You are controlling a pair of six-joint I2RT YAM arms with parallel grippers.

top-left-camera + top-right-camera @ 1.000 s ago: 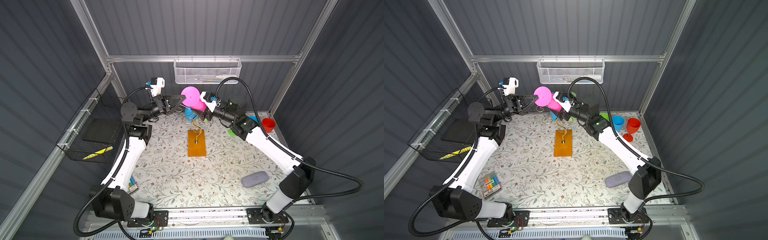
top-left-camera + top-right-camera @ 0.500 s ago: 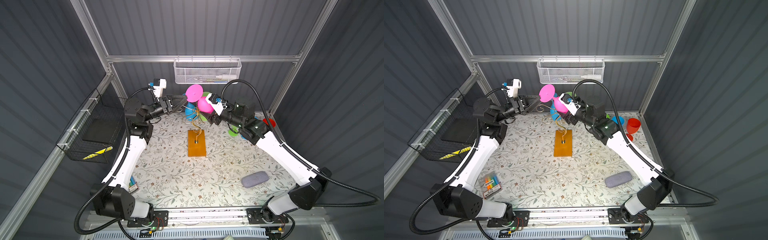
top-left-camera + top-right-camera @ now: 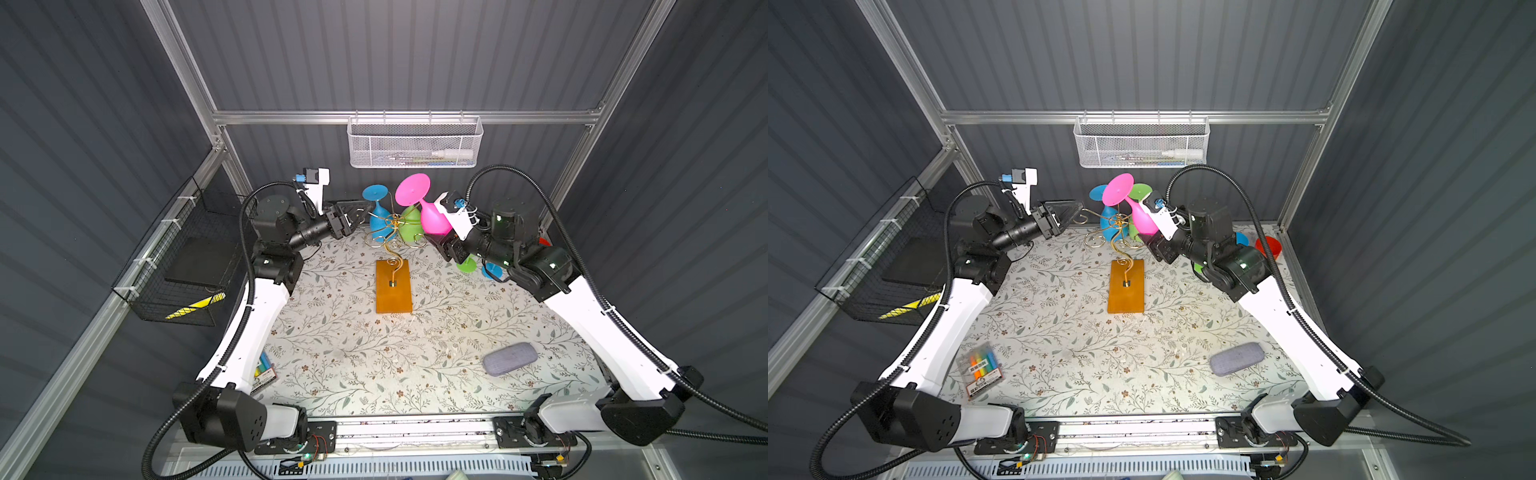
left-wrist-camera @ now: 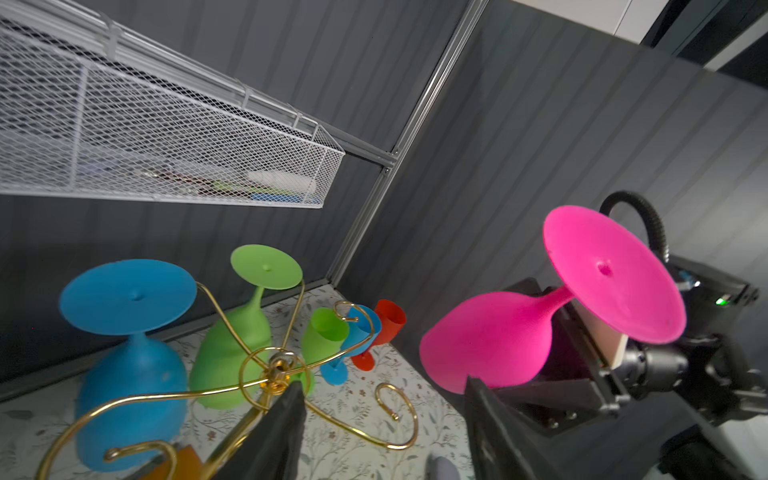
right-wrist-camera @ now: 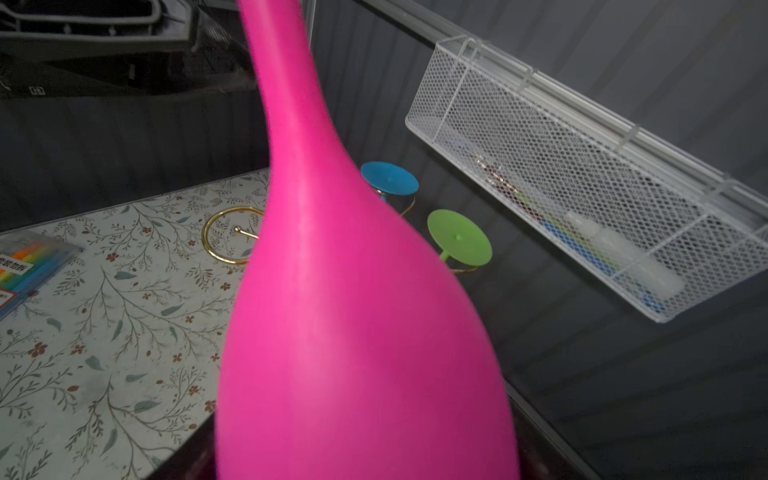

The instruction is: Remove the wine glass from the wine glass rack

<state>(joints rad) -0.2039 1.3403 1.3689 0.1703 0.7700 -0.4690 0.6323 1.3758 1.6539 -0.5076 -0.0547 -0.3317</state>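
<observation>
While right gripper [image 3: 436, 235] clasps pink wine glass [image 3: 432, 218] beside wine glass rack [image 3: 392, 291], left gripper [image 3: 359, 212] gapes empty. Mesh basket [image 3: 374, 145] above holds a bottle [image 3: 451, 154].

Closed in by dark grey ribbed wall panels [image 3: 395, 54], edged with aluminium frame bars [image 3: 291, 117]. On the back rail, a white mesh basket [image 3: 374, 145]; on the left wall, a black wire basket [image 3: 153, 245]. Below, a tabletop [image 3: 353, 361] in pale floral print, evenly lit.

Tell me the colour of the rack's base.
Amber-orange; the base shows best in a top view.
</observation>
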